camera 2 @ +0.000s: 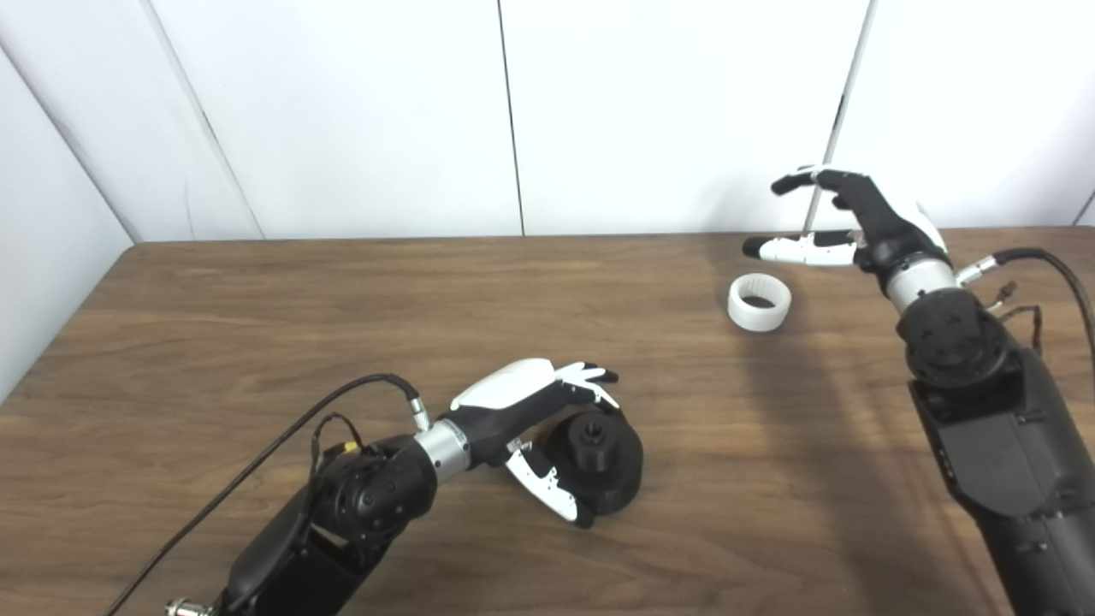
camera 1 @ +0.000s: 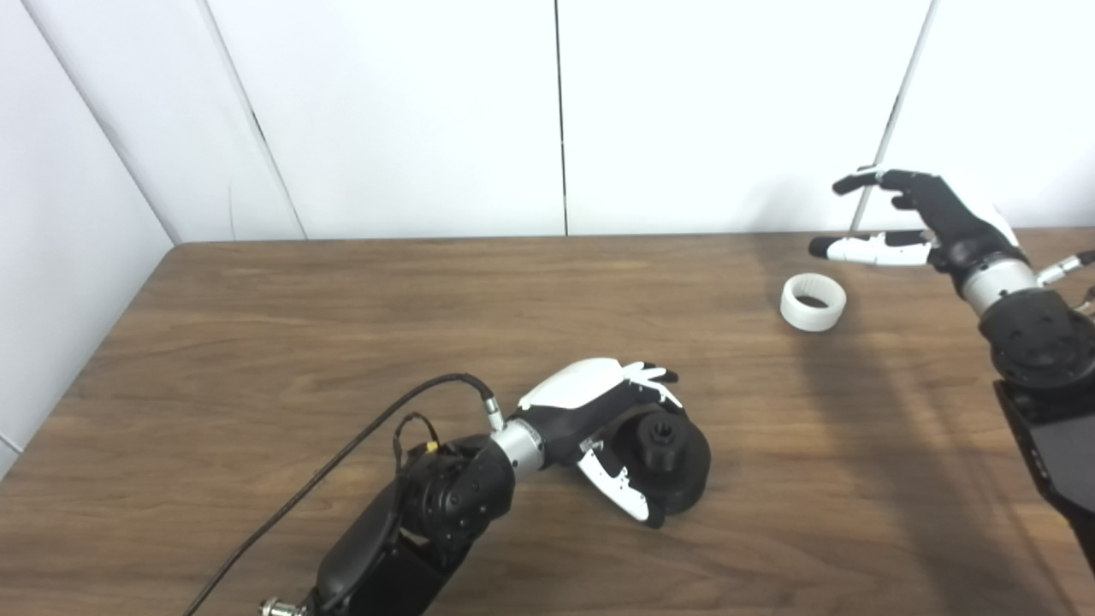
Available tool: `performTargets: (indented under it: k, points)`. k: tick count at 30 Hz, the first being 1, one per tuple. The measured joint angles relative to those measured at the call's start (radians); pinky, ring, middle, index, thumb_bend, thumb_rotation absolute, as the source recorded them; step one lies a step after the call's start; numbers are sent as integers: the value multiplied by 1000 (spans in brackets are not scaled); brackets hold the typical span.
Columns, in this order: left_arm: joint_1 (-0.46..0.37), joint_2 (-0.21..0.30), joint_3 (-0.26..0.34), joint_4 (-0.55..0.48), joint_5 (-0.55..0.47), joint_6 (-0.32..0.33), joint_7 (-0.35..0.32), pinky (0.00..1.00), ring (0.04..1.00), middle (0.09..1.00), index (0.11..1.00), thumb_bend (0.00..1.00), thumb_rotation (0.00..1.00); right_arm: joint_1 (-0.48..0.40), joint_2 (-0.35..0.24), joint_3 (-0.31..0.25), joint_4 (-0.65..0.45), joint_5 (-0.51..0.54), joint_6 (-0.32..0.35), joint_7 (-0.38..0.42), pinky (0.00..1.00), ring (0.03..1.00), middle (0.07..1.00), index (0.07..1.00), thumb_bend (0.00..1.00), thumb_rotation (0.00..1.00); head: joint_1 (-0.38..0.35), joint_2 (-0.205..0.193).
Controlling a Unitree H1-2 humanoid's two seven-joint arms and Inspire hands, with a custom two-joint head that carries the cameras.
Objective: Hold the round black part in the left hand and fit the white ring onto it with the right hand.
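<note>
The round black part (camera 1: 671,458) sits on the wooden table (camera 1: 257,342), near the front edge and about mid-width, with a small toothed hub sticking up from its middle. The left hand (camera 1: 599,419) is cupped around it from the left side, fingers curled over the far rim and thumb (camera 2: 547,488) along the near side, so it's gripping the part while the part rests on the tabletop.

The white ring (camera 2: 759,301) lies flat on the table, well off to the right and farther back, on its own. The right hand (camera 2: 843,227) hovers just beyond and above it, fingers spread apart and holding nothing, not touching the ring.

The right eye view shows more of the right forearm plus a black cable (camera 2: 1056,265) looping off the wrist; the left eye view cuts most of that off. Another black cable (camera 1: 342,462) runs from the left wrist toward the bottom edge.

No readable writing or logos anywhere. Behind the table it's just plain white wall panels (camera 1: 411,111).
</note>
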Motion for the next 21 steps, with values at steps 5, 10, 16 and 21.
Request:
performTargets:
  k: [5, 10, 16, 21]
  points:
    - [2, 1, 2, 0, 0, 0, 0, 935, 1000, 963, 683, 935, 214, -46, -14, 51, 76, -52, -4, 55, 856, 967, 945, 740, 946, 356, -3, -2]
    - [4, 1, 4, -2, 0, 0, 0, 935, 1000, 961, 683, 933, 207, -69, -14, 85, 144, -93, -6, 90, 888, 988, 956, 756, 963, 344, -2, -3]
    - [5, 1, 6, -2, -2, 0, -1, 934, 1000, 963, 684, 934, 209, -90, -24, 112, 209, -130, -20, 124, 954, 998, 954, 765, 971, 337, -6, -5]
    - [5, 2, 6, -2, -2, 0, -2, 941, 1000, 967, 685, 933, 209, -105, -30, 113, 253, -137, -50, 134, 987, 1000, 961, 775, 976, 342, -8, -8]
